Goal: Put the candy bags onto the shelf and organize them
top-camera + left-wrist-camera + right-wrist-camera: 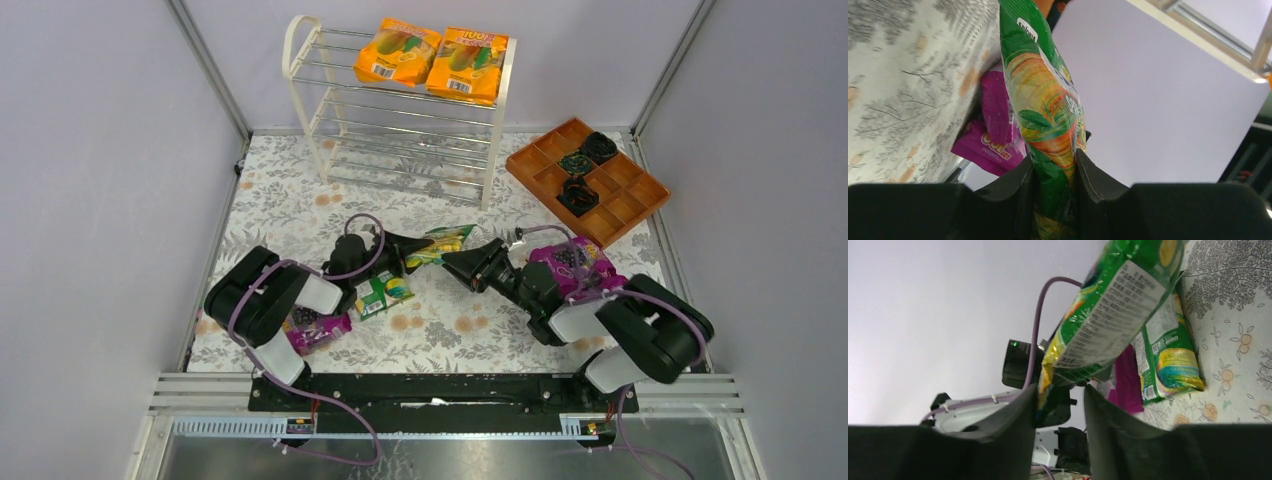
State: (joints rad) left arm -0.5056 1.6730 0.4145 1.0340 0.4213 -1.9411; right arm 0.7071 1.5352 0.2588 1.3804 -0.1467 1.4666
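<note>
Top external view: a green-yellow candy bag (440,245) is held up off the table (450,340), in front of the shelf (497,120) and between both arms. The left gripper (412,254) pinches one end, its fingers (1098,182) pressed into the plastic. The right gripper (452,262) has its jaws apart around the other end, with a gap beside the bag. Two orange bags (398,52) lie side by side on the shelf's top tier. A second green bag (383,293) and two purple bags (318,330) lie on the table, well in front of the shelf.

Top view: high at near edge, looking down over table (450,335). Wrist views: close, facing each other, sharing green-yellow bag (1048,120) (1113,305).
</note>
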